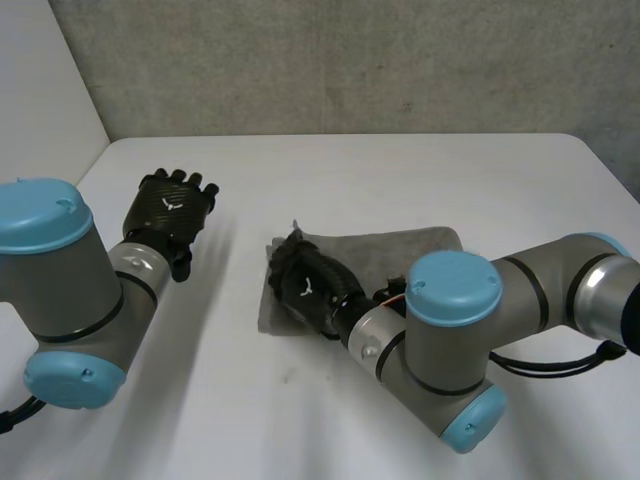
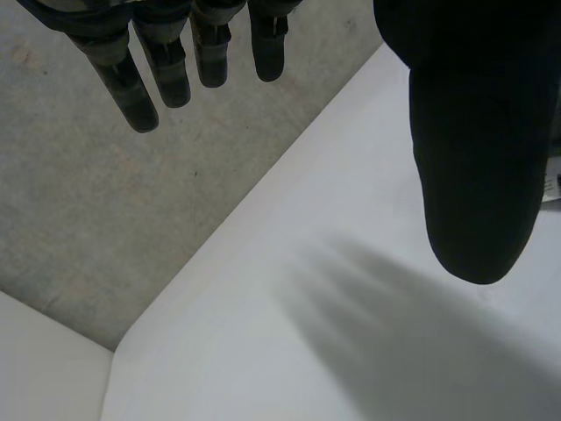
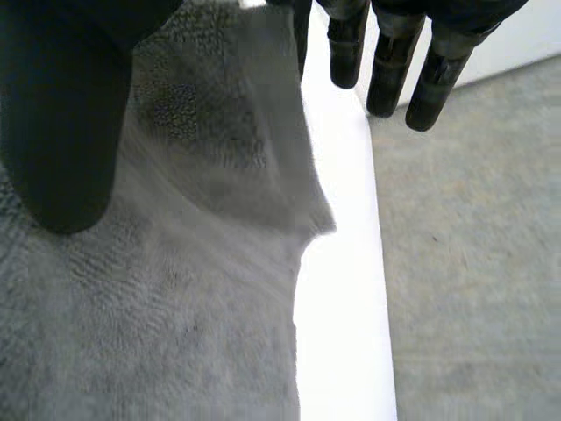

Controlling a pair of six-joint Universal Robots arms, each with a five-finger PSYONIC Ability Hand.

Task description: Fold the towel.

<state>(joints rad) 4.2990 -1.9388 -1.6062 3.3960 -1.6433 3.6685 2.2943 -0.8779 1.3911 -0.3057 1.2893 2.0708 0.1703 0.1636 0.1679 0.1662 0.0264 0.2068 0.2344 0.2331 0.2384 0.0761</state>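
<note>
- Well, our left hand [image 1: 175, 205] hovers over bare desk [image 1: 400, 170], fingers straight and spread, holding nothing; we judge it should join in at the cloth's left edge.
- Our right hand [image 1: 305, 280] sits on the left edge of the towel [image 1: 400, 250], which lies mid-desk. The cloth rises between thumb and fingers, apparently pinched.
- We should carry that edge low and level toward the right side, matching border to border before letting go.
</note>
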